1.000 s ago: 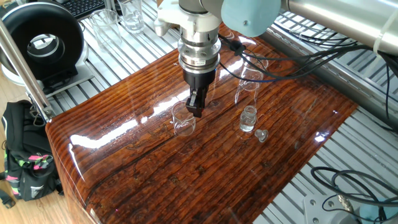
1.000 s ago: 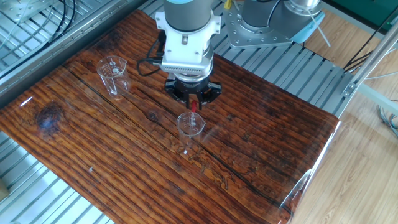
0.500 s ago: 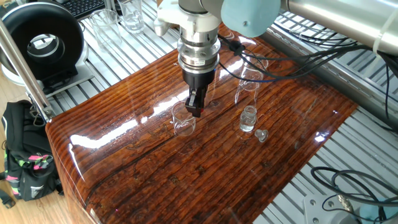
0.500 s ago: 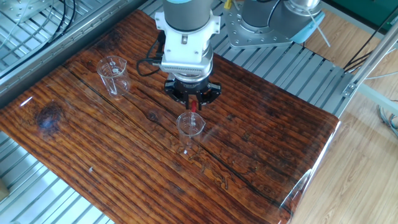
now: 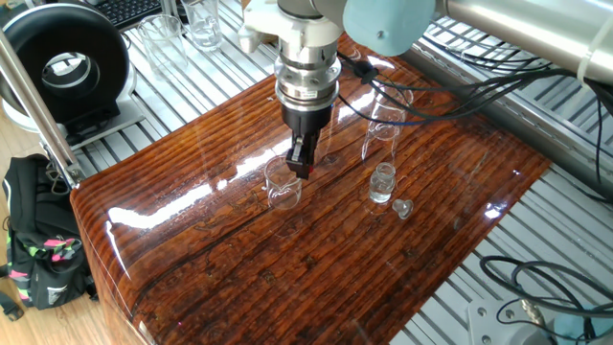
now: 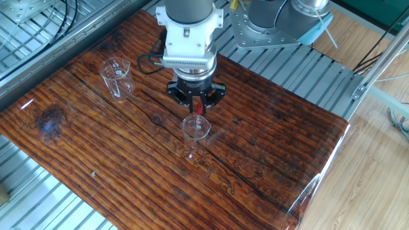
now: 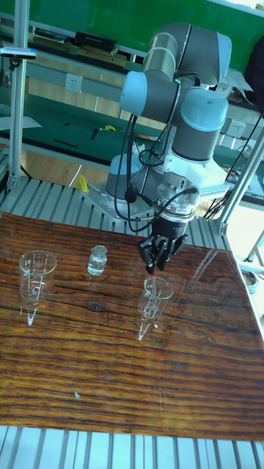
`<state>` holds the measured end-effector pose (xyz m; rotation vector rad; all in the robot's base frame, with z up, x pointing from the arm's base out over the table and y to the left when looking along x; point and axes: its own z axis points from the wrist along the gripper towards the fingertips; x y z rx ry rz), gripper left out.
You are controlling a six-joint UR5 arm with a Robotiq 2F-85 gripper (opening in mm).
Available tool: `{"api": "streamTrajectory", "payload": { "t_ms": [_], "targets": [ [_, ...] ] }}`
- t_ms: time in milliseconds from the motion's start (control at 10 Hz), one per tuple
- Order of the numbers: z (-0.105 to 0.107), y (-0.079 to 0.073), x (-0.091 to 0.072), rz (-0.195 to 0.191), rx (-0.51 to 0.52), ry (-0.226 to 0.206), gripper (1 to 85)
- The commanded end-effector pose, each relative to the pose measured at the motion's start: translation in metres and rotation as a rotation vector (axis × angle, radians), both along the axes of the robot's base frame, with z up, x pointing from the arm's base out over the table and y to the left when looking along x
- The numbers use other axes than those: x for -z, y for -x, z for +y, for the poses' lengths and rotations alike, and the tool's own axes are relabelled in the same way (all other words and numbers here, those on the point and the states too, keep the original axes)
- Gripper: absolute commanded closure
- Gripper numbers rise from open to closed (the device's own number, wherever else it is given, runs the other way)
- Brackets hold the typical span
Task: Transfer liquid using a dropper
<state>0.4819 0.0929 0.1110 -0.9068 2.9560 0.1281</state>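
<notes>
My gripper (image 6: 196, 104) hangs just above a clear glass cup (image 6: 195, 130) in the middle of the wooden table and is shut on the dropper (image 6: 199, 109) at its red bulb. The bulb shows as a red spot between the fingers (image 5: 305, 170) (image 7: 155, 270). The thin clear tube points down into the cup (image 5: 282, 183) (image 7: 155, 296) and is hard to make out. The liquid is clear and can be seen in the small glass bottle. A second glass cup (image 6: 116, 75) (image 7: 34, 274) (image 5: 384, 129) stands apart to the side.
A small glass bottle (image 5: 381, 182) (image 7: 97, 259) stands near the second cup, with its glass stopper (image 5: 403, 208) lying beside it. Cables (image 5: 450, 91) trail from the wrist over the table's far edge. A black round device (image 5: 62, 62) and more glassware (image 5: 201, 24) sit off the table.
The gripper has stayed almost still with the dropper, above the cup. The glassware has not moved.
</notes>
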Motion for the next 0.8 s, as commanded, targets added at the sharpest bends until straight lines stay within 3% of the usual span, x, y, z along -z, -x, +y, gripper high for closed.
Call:
{"api": "streamTrajectory", "payload": {
  "t_ms": [0, 400, 700],
  "targets": [
    [0.006, -0.006, -0.002, -0.053, 0.002, -0.055, 52.3],
    [-0.002, 0.002, -0.004, -0.055, -0.005, -0.036, 52.3],
    [-0.006, 0.014, -0.006, -0.053, 0.008, -0.049, 52.3]
  ]
}}
